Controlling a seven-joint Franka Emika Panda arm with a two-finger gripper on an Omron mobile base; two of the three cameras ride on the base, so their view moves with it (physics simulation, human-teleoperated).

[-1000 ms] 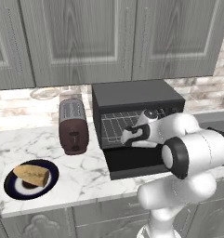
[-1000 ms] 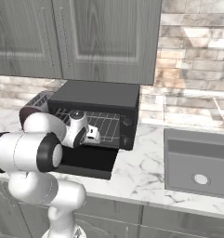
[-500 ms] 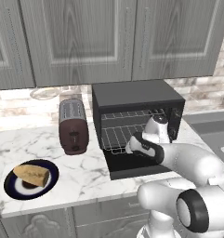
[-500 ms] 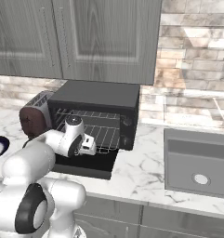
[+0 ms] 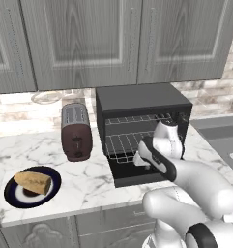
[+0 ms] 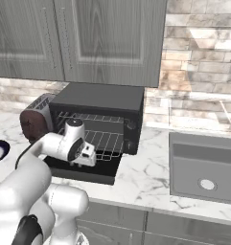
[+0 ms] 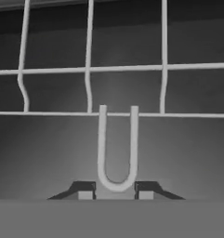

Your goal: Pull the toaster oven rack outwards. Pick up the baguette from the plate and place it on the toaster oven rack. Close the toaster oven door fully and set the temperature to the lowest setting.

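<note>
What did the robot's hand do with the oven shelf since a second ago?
The pincer drew back toward the robot and pulled the toaster oven rack outward over the open toaster oven door. Its tips now sit on either side of the rack's wire loop, still closed around it. The baguette stayed on the plate, and the toaster stayed put.

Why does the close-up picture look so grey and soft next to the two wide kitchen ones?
Hand view: nearly colourless, dim oven interior, with a pale glow behind the wire loop of the toaster oven rack; edges are slightly soft. Left base view: even light, the toaster oven cavity dark, the baguette clear. Right base view: bright patches on the brick wall, no glare.
</note>
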